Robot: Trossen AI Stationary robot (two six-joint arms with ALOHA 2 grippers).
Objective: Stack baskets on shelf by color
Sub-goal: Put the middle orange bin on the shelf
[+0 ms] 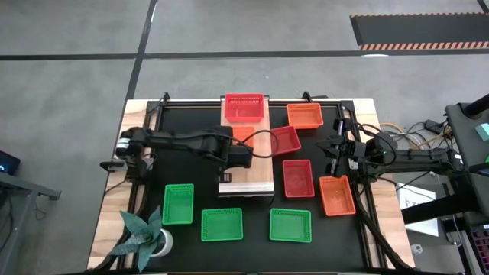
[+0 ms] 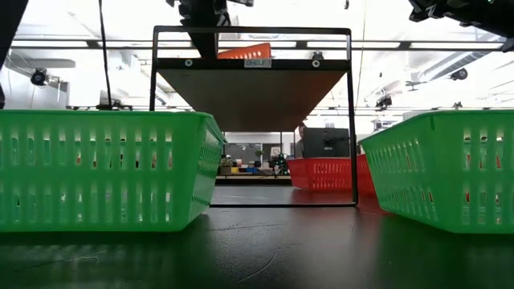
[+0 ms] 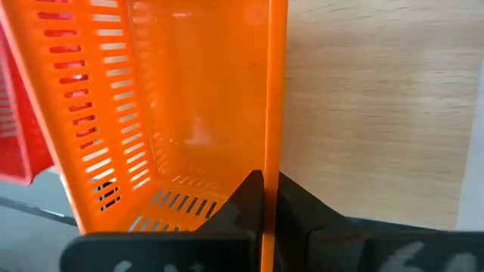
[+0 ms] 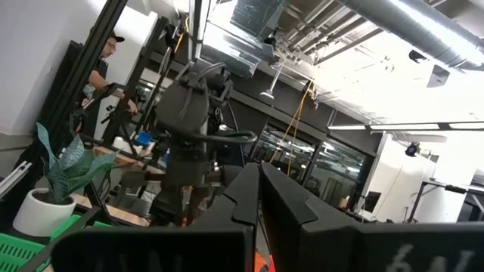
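Left end effector (image 3: 265, 198) clamping orange basket (image 3: 181, 106) wall, basket tilted over shelf (image 3: 370, 106)

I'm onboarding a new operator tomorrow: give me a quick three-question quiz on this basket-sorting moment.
1. True or false: the left hand is shut on the wall of an orange basket.
2. How many of the green baskets lie on the shelf?
3. Pick one. The right hand is: A) over the shelf; B) off the shelf, at the table's right side; C) gripping a green basket.

Key: 1 true. 2 none; all three lie on the black table. 3 B.
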